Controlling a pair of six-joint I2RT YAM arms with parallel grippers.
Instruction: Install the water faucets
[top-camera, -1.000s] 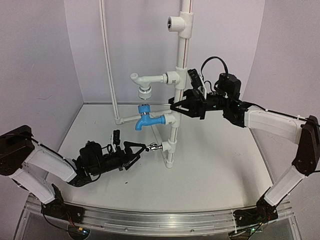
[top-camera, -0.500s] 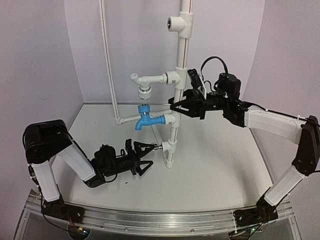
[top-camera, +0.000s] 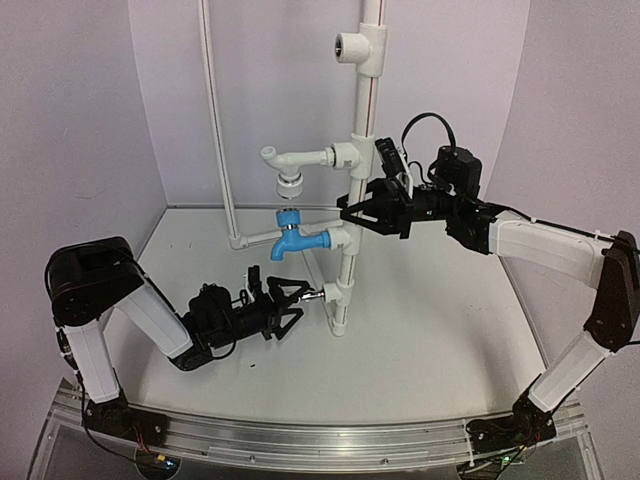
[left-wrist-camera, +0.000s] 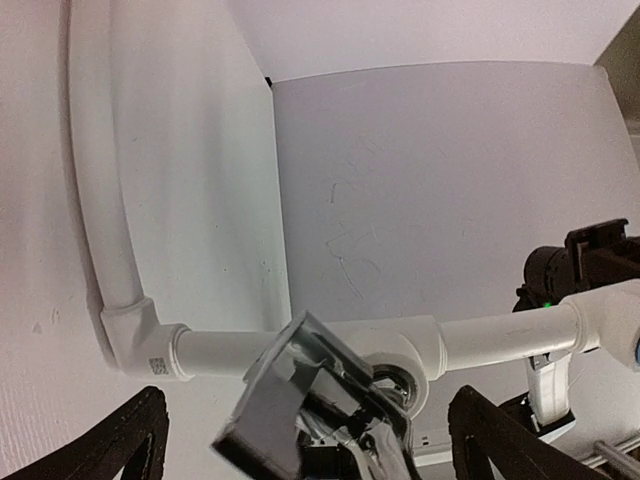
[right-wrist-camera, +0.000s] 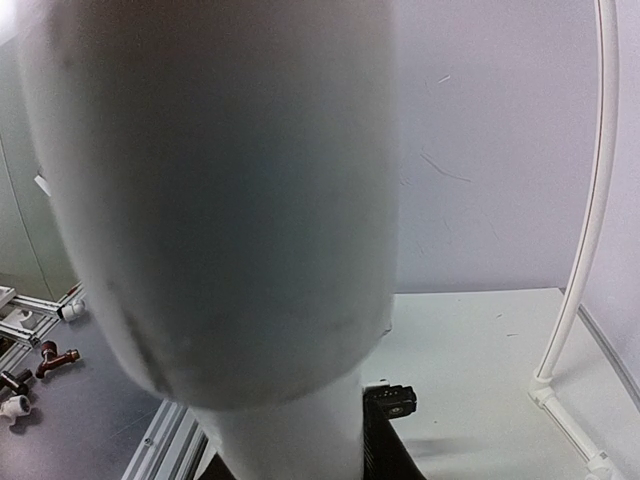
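Small silver faucet (left-wrist-camera: 300, 392) at lower tee (top-camera: 340, 292), btwn spread fingers (left-wrist-camera: 140, 440) of left claw (top-camera: 297, 302).

At left claw: wide open, gripping nothing, low over tabletop (top-camera: 440, 330). Btwn its two fingers, touching neither: silver faucet, shiny lever handle nearest the wrist cam, other end at the socket of lower tee just ahead of the fingertips; can't tell how far screwed in. At right claw (top-camera: 352, 213): closed round upright pipe (top-camera: 347, 262), pipe filling its wrist view, own fingertips just visible at the bottom edge there. Below that claw on same pipe: blue tap (top-camera: 291, 236), then lower tee w/ silver faucet. Above that claw, off to one side: white side branch (top-camera: 300, 160). Claws well apart.
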